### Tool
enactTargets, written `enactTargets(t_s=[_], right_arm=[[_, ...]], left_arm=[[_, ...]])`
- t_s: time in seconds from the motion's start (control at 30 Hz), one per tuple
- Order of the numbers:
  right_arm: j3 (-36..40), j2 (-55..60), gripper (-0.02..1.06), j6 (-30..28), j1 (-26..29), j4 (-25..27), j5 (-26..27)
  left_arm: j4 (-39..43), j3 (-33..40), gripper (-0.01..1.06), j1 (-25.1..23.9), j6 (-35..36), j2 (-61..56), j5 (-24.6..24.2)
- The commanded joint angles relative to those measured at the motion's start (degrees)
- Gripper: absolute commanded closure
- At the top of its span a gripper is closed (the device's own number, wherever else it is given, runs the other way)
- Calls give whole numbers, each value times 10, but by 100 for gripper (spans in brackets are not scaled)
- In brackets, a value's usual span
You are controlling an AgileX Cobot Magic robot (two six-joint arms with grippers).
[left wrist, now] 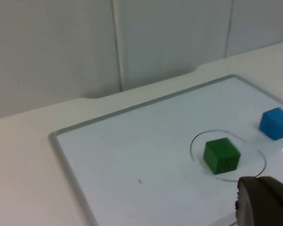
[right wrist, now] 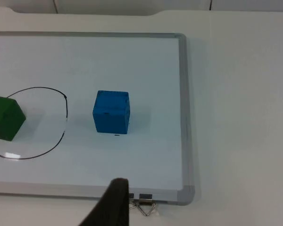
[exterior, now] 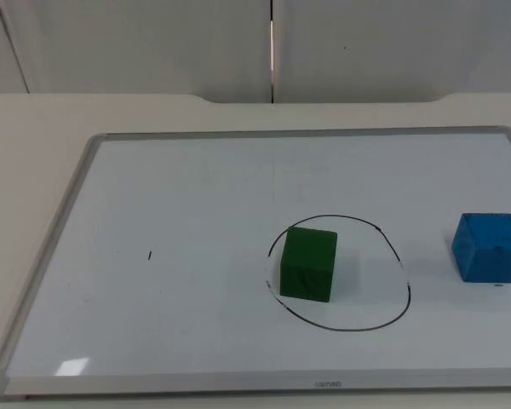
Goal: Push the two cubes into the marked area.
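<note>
A framed whiteboard [exterior: 111, 256] lies on the table and carries both cubes. Going from its left edge, the first thing met is a short stray pen tick [exterior: 150, 255], well apart from everything else. Right of centre and toward the near edge is the marked area [exterior: 406, 290], a hand-drawn black ring. The green cube [exterior: 308, 263] sits inside it against its left arc, so 1 of the 2 cubes looks placed. The blue cube [exterior: 489, 247] stands outside the ring, between its right arc and the board's right edge.

Each cube is as wide as it is tall, so neither has a long axis. Both rest flat and are turned a little off square to the board's edges.

The left gripper's fingertip [left wrist: 262, 200] hangs above the board's near side, close to the ring; the arm is moving, and its fingers are shut. The right gripper's fingertip [right wrist: 114, 200] hovers over the near frame, just in front of the blue cube; its finger spread cannot be told.

The step in hand seems to be the blue cube. Contact should land low and centred on its right face, then travel straight left, stopping before it knocks the green one out.
</note>
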State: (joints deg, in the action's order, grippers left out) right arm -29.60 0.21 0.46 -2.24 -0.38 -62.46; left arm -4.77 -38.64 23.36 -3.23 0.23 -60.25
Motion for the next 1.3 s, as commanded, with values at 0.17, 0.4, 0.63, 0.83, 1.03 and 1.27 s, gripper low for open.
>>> enactTargets(t_s=[0.17, 0.4, 0.63, 0.83, 1.03, 1.27], right_arm=[[0, -2, -1, 2, 3, 11, 7], [0, -2, -1, -1, 3, 11, 7], [0, -2, -1, -1, 3, 11, 7], [0, -2, -1, -1, 3, 11, 7], [-7, -2, 8, -1, 3, 21, 10], [-45, 101, 32, -1, 3, 16, 10]], left_arm=[[39, 20, 105, -1, 11, -2, -24], [48, 71, 105, -1, 23, -2, -19], [41, 104, 105, -1, 25, -2, -13], [41, 104, 105, -1, 25, -2, -13], [41, 104, 105, -1, 25, -2, -13], [41, 104, 105, -1, 25, -2, -13]])
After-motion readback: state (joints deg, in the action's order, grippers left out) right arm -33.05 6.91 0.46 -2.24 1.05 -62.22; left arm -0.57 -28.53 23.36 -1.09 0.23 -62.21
